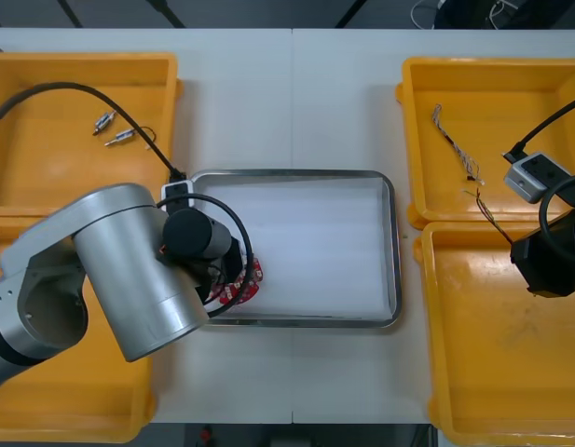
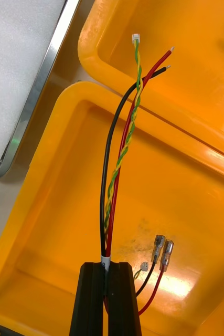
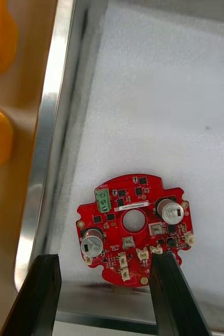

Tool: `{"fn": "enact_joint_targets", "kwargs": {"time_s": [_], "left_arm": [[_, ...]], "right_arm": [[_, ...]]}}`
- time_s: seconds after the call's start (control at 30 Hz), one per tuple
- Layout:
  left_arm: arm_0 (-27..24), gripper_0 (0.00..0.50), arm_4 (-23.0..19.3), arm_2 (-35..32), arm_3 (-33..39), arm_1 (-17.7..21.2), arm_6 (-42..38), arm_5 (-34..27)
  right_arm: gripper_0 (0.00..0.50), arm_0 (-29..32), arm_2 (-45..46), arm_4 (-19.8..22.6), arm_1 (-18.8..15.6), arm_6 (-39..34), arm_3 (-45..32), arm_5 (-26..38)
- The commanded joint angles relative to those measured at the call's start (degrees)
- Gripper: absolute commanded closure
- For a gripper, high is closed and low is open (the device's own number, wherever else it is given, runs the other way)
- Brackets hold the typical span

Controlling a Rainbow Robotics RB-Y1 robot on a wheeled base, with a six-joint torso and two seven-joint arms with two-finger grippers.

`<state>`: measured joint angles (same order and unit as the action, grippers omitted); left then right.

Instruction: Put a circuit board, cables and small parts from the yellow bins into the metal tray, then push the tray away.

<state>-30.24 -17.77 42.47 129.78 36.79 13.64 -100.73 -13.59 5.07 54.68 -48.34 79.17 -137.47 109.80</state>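
light table (image 1: 296,102): yellow bins (image 1: 45,158) at nine and three o'clock, white-lined metal tray (image 1: 391,242) central. red circuit board (image 3: 134,228) lies flat at tray's seven o'clock corner, left gripper (image 3: 106,296) released astride it. right gripper (image 2: 107,296) over four o'clock bin, clenched on cables (image 2: 119,157). small metal parts (image 1: 115,130) in ten o'clock bin. board label unreadable.

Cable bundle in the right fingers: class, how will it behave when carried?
The thin black, red and twisted yellow-green cable bundle probably flops: it bends beyond the right gripper. Likely light, being thin wire. Pinched partway along, its long free ends may sway and snag the yellow plastic bin.
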Motion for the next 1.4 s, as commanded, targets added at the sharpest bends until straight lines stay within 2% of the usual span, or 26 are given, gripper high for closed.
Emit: {"fn": "enact_joint_targets", "kwargs": {"time_s": [0.03,0.47,0.63,0.77,1.0,1.23,1.4], "left_arm": [[-3.51,0.008,-4.02,-4.76,4.7,4.52,-3.27,-1.4],[-8.7,0.007,-19.05,-17.07,7.16,15.5,-2.21,-2.01],[-11.34,0.007,-25.82,-21.64,5.14,19.99,-1.33,-1.75],[-12.13,0.007,-29.25,-25.41,2.24,22.97,-0.19,0.98],[-12.13,0.007,-31.09,-29.28,-3.48,27.28,4.03,6.87],[-12.13,0.007,-32.59,-34.12,-14.64,29.92,12.46,12.4],[-12.21,0.006,-32.94,-36.49,-23.6,30.8,19.32,18.12]], "right_arm": [[0.5,-1.26,1.35,-0.1,-1.93,-0.69,-0.43,0.2],[0.5,-0.65,0.03,0.17,-1.67,-0.69,0.1,0.2],[0.5,-3.29,-2.78,0.96,-2.2,-0.33,-0.16,0.2],[0.5,-6.89,-7.53,1.57,-2.2,0.11,-0.16,0.2],[0.5,-14.27,-17.63,2.01,-1.76,0.37,-0.16,0.2],[0.5,-22.62,-28.44,-0.1,2.02,0.72,1.07,0.2],[0.5,-28.86,-37.76,-2.65,5.45,2.39,5.2,-0.37]]}}
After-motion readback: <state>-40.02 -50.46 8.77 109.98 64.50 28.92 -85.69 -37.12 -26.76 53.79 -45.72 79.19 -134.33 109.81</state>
